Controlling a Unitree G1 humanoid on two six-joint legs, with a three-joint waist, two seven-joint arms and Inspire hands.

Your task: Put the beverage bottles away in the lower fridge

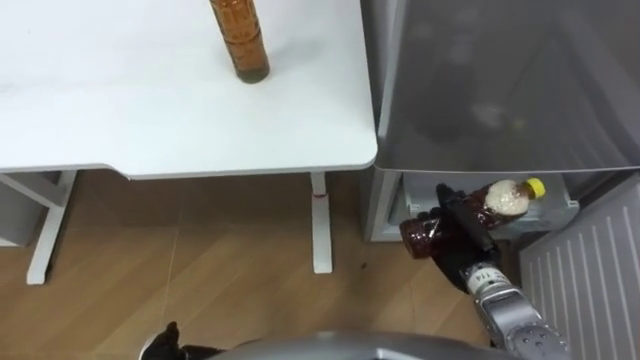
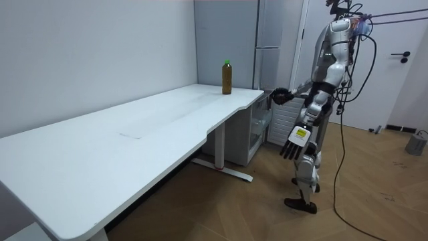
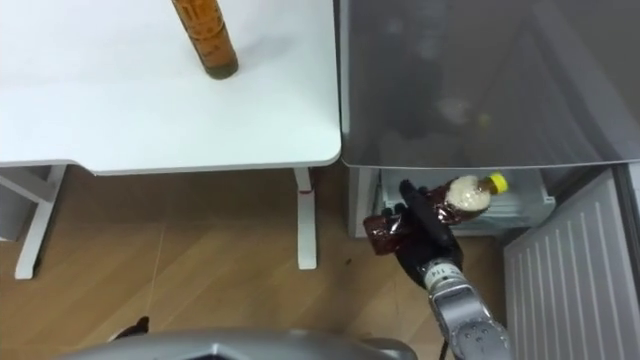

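A brown drink bottle with a yellow cap (image 1: 508, 198) lies on its side in my right hand (image 1: 462, 236), whose fingers are curled round its middle. It hangs in front of the open lower fridge compartment (image 1: 562, 201), cap toward the inside; in the right eye view the bottle (image 3: 466, 194) and right hand (image 3: 426, 236) show the same. A second brown bottle (image 1: 240, 40) stands upright on the white table (image 1: 150, 110), with a green cap in the room view (image 2: 227, 76). My left hand (image 2: 294, 140) hangs at my side with straight fingers.
The grey upper fridge door (image 1: 500, 80) is closed and overhangs the lower compartment. The lower door (image 1: 585, 285) stands swung open at the right. A table leg (image 1: 320, 225) stands just left of the fridge, on wooden floor.
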